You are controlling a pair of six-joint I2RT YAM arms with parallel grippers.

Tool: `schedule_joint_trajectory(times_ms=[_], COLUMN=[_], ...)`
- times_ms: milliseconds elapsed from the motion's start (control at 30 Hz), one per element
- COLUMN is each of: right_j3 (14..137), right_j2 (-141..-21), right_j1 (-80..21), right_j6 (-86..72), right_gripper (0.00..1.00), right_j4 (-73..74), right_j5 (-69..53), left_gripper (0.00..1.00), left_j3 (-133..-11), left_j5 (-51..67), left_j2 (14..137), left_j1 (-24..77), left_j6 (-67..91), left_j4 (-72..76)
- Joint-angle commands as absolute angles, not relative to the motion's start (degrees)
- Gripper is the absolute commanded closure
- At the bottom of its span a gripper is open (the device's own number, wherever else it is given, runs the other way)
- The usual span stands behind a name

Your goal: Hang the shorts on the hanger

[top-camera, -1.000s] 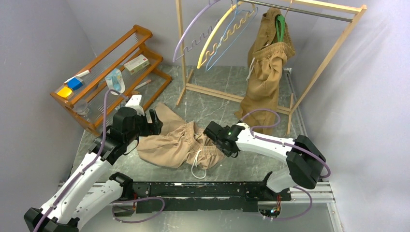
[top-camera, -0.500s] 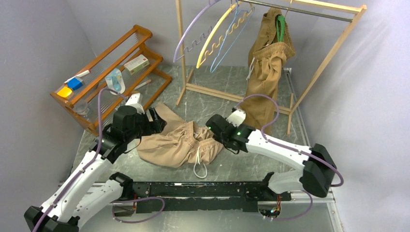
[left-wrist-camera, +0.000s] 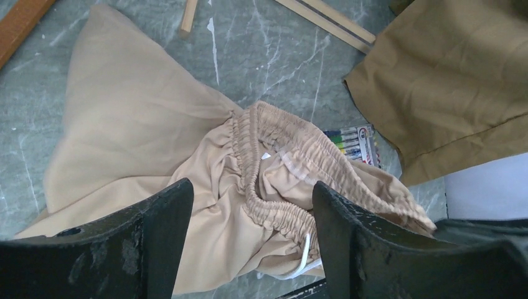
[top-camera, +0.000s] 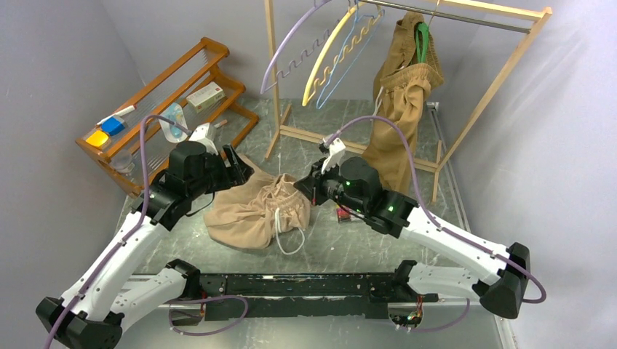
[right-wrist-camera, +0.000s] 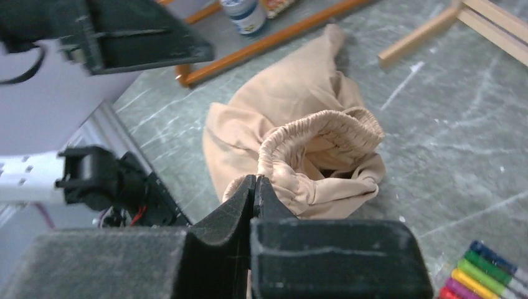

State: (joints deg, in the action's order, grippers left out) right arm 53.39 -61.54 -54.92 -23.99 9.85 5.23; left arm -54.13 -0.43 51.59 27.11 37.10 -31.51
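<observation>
Shorts (top-camera: 251, 211) of light tan-beige fabric are bunched on the grey table (top-camera: 320, 149), waistband pinched by the closed right gripper (right-wrist-camera: 255, 182); the left gripper (left-wrist-camera: 250, 194) is spread wide above. The thin light-blue hanger (top-camera: 355, 45) is hung on the wooden rack (top-camera: 271, 73).

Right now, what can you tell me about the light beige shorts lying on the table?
The shorts are soft, light tan-beige fabric, crumpled in a heap on the grey marbled table. Their gathered elastic waistband is bunched and gapes upward; a white drawstring loops out on the near side. The right gripper has its fingers shut on the waistband edge. The left gripper hovers open above the cloth, apparently without touching.
</observation>
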Motion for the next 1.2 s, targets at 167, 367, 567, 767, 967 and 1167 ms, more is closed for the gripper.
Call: schedule_joint_trajectory(times_ms=[167,367,567,767,967,1167], right_j3=[45.5,38.7,34.7,35.3,36.0,36.2], right_j2=[-55.0,-51.7,-50.5,-52.5,-54.5,-54.6], right_j1=[-55.3,-55.3,-55.3,-55.3,-55.3,-55.3], right_j6=[-22.2,-33.8,-37.9,-37.3,-38.0,-37.9], right_gripper=[1.0,1.0,1.0,1.0,1.0,1.0], right_j4=[14.1,18.7,14.8,13.1,13.7,13.4], right_j5=[0.9,7.6,7.9,7.6,7.8,8.3], left_gripper=[0.28,0.28,0.28,0.26,0.34,0.35], left_j3=[-49.4,-52.3,-54.8,-57.2,-58.3,-61.4], left_j5=[5.1,9.4,12.0,6.8,3.9,4.8], left_j2=[54.2,63.8,72.4,77.9,82.5,88.6], left_j1=[27.4,27.5,28.0,30.0,30.8,33.2], left_j6=[34.3,30.5,29.7,31.7,34.4,32.6], left_j4=[-28.1,-26.5,-22.5,-19.4,-15.7,-13.1])
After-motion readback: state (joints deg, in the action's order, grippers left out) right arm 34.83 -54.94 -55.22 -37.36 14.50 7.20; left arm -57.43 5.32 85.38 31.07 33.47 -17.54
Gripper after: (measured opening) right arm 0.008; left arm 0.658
